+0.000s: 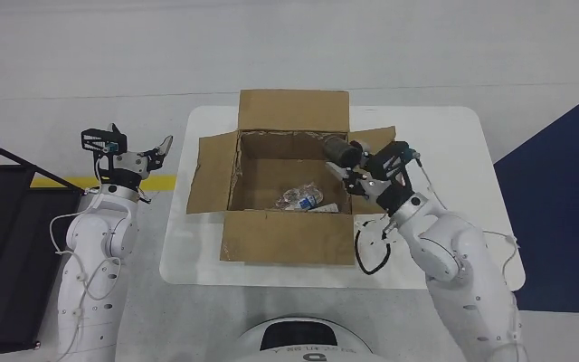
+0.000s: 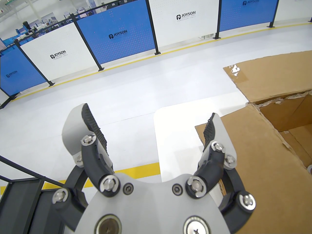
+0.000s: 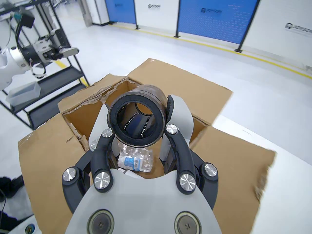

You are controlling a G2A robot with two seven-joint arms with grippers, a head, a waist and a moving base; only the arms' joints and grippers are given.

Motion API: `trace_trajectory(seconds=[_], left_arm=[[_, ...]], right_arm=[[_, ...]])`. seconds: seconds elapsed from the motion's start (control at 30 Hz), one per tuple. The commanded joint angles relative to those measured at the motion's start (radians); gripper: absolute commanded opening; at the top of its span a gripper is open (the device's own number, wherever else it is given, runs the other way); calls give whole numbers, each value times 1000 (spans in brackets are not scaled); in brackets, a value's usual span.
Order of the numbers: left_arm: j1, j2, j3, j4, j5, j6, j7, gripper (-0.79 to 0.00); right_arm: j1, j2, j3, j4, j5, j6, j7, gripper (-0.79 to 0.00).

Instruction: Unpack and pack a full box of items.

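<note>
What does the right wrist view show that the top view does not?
Right wrist view: the dark cylinder's hollow bore with rows of balls inside, and a clear tub on a black shelf. Top view: the white table's full outline, with one arm at each side of the cardboard box. Both: the open box, the clear bottle on its floor, the right gripper shut on the cylinder, and the left gripper.
</note>
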Motion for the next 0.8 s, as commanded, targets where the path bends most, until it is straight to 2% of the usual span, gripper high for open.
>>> trace_trajectory(seconds=[0.0, 0.2, 0.37, 0.53, 0.67, 0.77], left_arm=[[0, 0, 0, 0, 0, 0, 0, 0], [0, 0, 0, 0, 0, 0, 0, 0], [0, 0, 0, 0, 0, 0, 0, 0], [0, 0, 0, 0, 0, 0, 0, 0], [0, 0, 0, 0, 0, 0, 0, 0], [0, 0, 0, 0, 0, 0, 0, 0]], right_arm=[[-72, 2, 72, -22, 33, 8, -50, -785], [-215, 1, 241, -17, 176, 60, -164, -785], [-260, -1, 336, 78, 325, 60, -186, -785], [-266, -1, 387, 168, 473, 77, -121, -785], [-232, 3, 407, 261, 605, 90, 6, -785], [-185, 8, 409, 323, 648, 137, 113, -785]])
